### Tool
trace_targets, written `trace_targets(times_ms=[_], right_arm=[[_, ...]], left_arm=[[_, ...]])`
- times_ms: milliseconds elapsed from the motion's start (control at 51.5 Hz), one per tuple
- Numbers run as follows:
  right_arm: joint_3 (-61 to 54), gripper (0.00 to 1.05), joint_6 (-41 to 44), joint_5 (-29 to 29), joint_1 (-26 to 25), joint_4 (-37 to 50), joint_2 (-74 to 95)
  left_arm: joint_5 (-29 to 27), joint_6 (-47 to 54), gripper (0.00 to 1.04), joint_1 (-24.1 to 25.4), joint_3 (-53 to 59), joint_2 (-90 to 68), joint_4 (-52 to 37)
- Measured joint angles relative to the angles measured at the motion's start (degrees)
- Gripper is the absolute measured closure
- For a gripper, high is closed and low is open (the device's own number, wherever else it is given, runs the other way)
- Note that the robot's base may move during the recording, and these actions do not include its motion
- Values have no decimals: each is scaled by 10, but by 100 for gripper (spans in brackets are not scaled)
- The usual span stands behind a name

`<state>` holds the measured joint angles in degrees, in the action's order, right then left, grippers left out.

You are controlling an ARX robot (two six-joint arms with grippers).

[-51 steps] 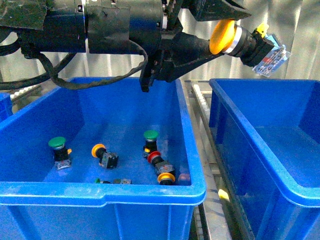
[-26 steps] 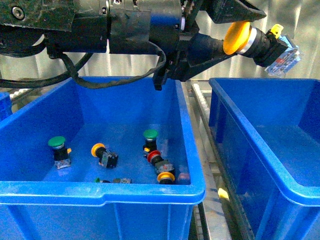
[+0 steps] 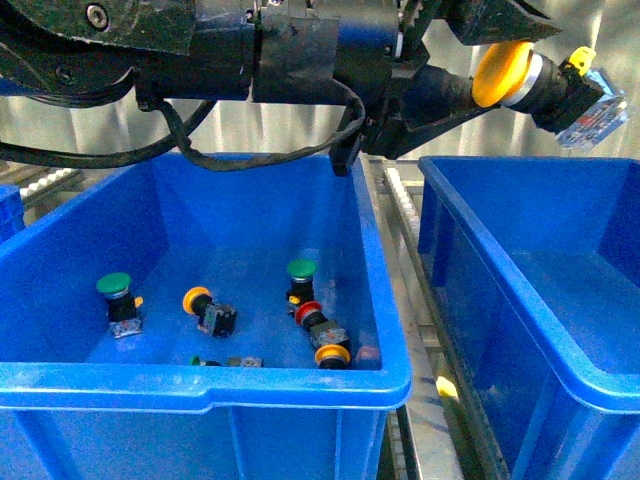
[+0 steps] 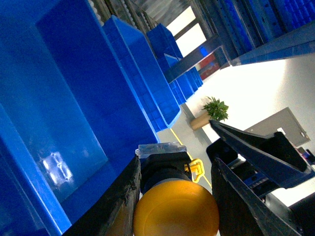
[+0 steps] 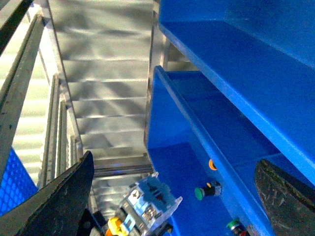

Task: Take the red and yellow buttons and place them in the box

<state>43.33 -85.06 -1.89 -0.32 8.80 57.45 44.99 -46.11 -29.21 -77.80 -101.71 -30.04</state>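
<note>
As seen from the front camera, grips the held yellow button point(image 3: 503, 75) in the left gripper point(image 3: 505, 55) at the upper right of the frame, fingers closed on the domed cap, black body and clear contact block jutting rightward. Hangs above the far rim of the right-hand blue box point(image 3: 520, 290), well clear of it. Across the left and centre of the frame, a left-hand blue bin point(image 3: 200, 385); on its floor, two green buttons point(image 3: 114, 287), a loose yellow button point(image 3: 197, 299) at centre left, a red button point(image 3: 308, 312) just beside the right-hand green one, and a second loose yellow button point(image 3: 332, 354) close to the near wall.

From the left wrist camera, shows the same yellow cap wedged between the two dark fingers point(image 4: 123, 201), touching both, with rows of blue bins beyond.

From the right wrist camera, keeps the right gripper point(image 5: 172, 196) spread wide, fingers point(image 5: 61, 196) far apart and holding nothing; beyond them, the held button's clear block and the left-hand bin.
</note>
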Motion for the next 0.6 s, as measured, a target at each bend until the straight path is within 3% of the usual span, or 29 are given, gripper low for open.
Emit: trace_targets(times_ms=[602], right_arm=[[70,7,-52,54,45,1,66]], left_arm=[[-5,-5,71,-23,-28,-34,4]])
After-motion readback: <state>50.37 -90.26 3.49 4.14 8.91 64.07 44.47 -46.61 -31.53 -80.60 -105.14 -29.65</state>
